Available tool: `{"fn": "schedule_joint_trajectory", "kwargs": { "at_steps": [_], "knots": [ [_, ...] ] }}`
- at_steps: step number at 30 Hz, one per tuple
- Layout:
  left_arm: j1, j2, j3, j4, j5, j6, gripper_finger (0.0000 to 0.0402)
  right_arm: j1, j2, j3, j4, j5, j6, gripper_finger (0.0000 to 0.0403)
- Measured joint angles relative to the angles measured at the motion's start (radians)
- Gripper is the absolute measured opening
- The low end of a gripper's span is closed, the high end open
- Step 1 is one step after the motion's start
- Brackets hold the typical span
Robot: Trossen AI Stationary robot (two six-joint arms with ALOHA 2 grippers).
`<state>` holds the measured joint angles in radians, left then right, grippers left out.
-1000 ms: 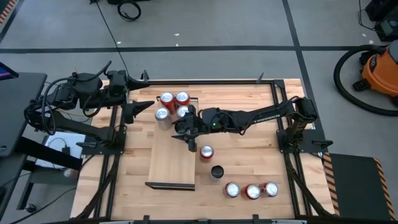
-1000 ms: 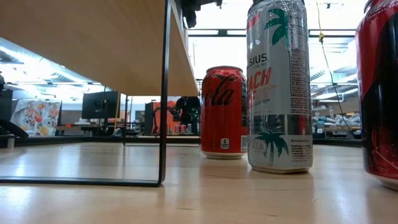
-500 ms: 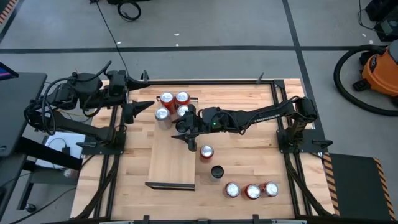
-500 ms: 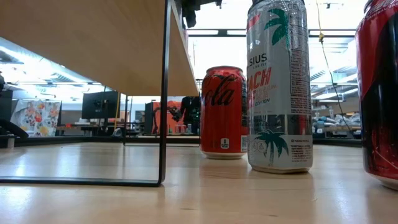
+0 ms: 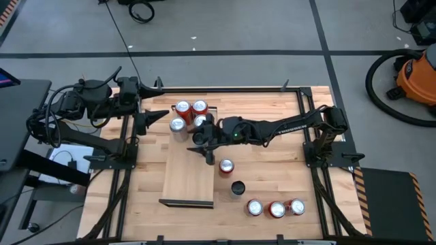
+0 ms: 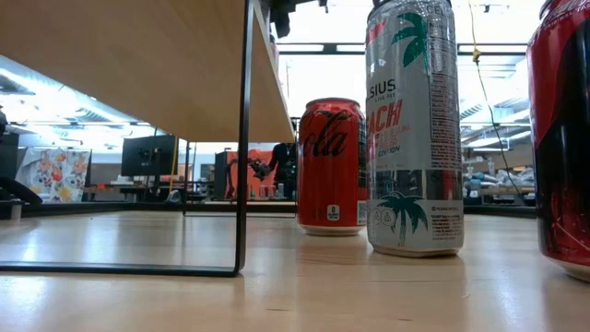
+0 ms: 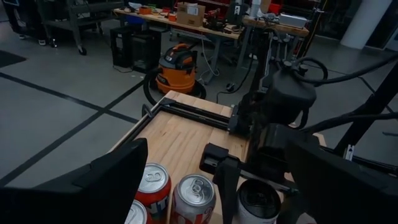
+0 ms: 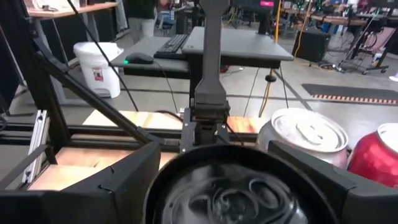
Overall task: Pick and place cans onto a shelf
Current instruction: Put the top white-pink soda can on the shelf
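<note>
Wooden shelf (image 5: pixel 187 173) at frame centre-left, five cans (image 5: pixel 191 115) grouped at its upper end; right pincer (image 5: pixel 202 131) around the fifth can (image 8: pixel 233 186), fingers widening over the last second, can apparently just released; placement likely done. Left pincer (image 5: pixel 162 116) spread, waiting beside the group. Five cans (image 5: pixel 276 208) remain on worktop (image 5: pixel 272 170); nearest red one (image 5: pixel 226 166) unobstructed.

five cans (image 5: pixel 189 115) on shelf (image 5: pixel 188 173) far end, five on table (image 5: pixel 272 170)
</note>
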<state>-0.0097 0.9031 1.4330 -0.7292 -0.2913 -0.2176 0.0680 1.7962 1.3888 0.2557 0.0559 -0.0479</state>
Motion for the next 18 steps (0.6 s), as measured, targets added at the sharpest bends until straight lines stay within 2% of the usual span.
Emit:
{"fn": "schedule_joint_trajectory", "kwargs": {
  "at_steps": [8,18],
  "knots": [
    [0.0,0.001,0.0,0.016,-0.029,0.002,0.0392,-0.012,0.0,0.0,0.006,-0.017,-0.007,0.0317],
    [0.0,0.001,0.0,0.029,-0.037,0.002,0.0392,-0.024,-0.001,0.0,0.022,-0.037,0.02,0.038]
  ]
}}
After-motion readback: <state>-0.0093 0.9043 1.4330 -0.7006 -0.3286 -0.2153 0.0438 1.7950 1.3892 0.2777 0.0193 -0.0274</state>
